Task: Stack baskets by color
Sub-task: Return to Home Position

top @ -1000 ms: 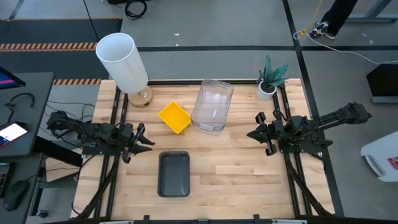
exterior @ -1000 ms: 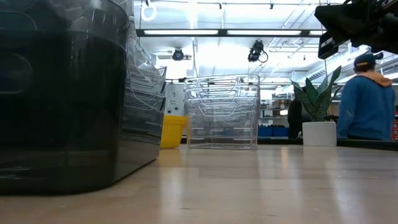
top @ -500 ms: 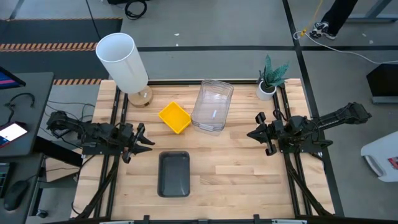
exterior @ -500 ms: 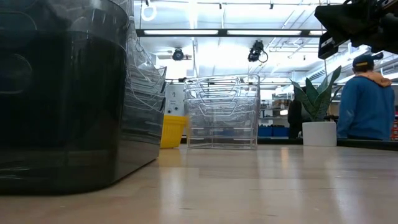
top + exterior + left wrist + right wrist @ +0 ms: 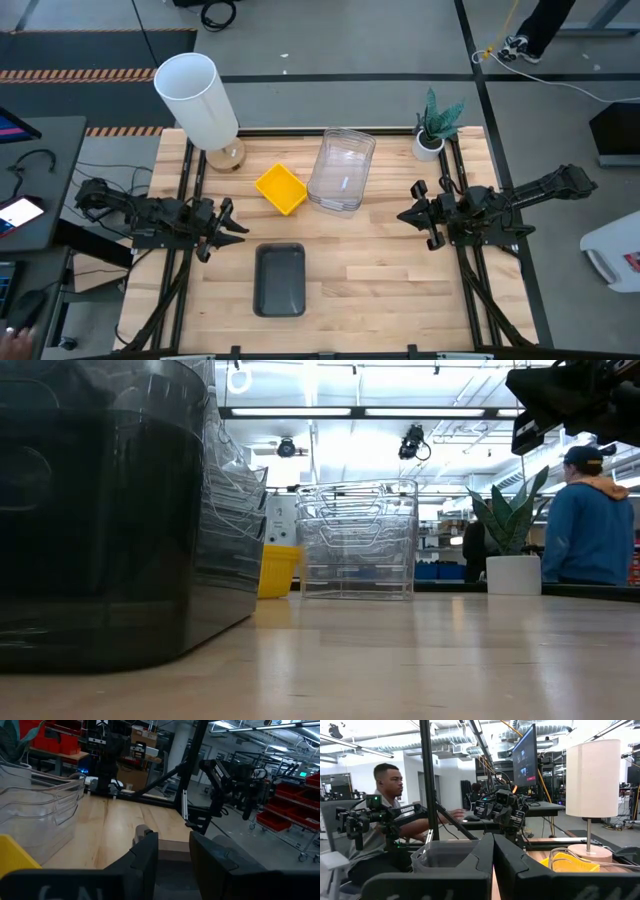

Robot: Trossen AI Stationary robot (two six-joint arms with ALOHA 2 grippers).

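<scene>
Left gripper (image 5: 238, 226), fingers slightly parted and empty, and right gripper (image 5: 405, 215), fingers together, flank dark grey baskets (image 5: 280, 280), yellow baskets (image 5: 281, 189) and clear baskets (image 5: 341, 170).

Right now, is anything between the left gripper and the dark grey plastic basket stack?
Nothing visible: only bare wooden table lies between the left gripper and the dark grey plastic basket stack.

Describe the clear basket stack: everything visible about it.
The clear basket stack is see-through plastic: rectangular trays with rounded corners, nested so that their rims show in layers in the low view. It stands upright and looks empty, on the wooden table at its far middle. The yellow basket sits close on its left; nothing grips it.
</scene>
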